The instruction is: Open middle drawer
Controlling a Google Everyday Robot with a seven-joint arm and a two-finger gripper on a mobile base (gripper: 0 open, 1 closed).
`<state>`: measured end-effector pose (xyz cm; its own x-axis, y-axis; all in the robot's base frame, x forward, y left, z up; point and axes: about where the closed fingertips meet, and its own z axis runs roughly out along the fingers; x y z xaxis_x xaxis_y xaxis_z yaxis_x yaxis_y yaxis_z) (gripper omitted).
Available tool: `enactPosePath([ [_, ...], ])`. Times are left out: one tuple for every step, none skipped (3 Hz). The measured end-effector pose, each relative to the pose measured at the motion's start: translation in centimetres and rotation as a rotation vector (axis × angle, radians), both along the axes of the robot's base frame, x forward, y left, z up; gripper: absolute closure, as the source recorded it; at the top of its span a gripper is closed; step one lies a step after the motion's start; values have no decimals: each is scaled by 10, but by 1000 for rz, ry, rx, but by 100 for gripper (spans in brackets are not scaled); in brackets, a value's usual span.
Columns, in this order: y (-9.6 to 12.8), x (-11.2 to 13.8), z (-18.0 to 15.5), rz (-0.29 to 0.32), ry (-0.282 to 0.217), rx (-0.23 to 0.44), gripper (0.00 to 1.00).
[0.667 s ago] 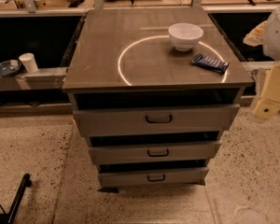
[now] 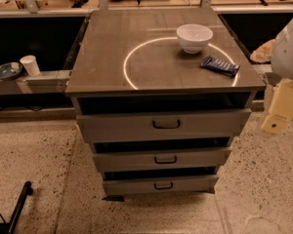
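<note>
Camera view looks down on a grey-brown cabinet with three stacked drawers, each with one black loop handle. The middle drawer sits at 6 o'clock from the frame's centre, between the top drawer and the lowest drawer, and its handle is untouched. The gripper hangs at 3 o'clock, off the cabinet's right side and well apart from that handle; its fingers are apart. This looks like the approach step, with no pull begun. The next move calls for swinging toward 7 o'clock, lowering to the second handle rather than the first, hooking it, then drawing straight out. On top stand one white bowl and one dark packet. One cup and one dish sit at 9 o'clock.
</note>
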<state>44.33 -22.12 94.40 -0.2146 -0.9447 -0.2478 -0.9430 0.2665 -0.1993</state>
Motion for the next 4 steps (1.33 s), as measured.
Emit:
enactPosePath([
  [-8,4,-64,11,40,31,0],
  [-12,4,-163,19,90,97,0],
  [-12,12,-177,11,71,106,0],
  [-7,5,-171,21,56,95,0],
])
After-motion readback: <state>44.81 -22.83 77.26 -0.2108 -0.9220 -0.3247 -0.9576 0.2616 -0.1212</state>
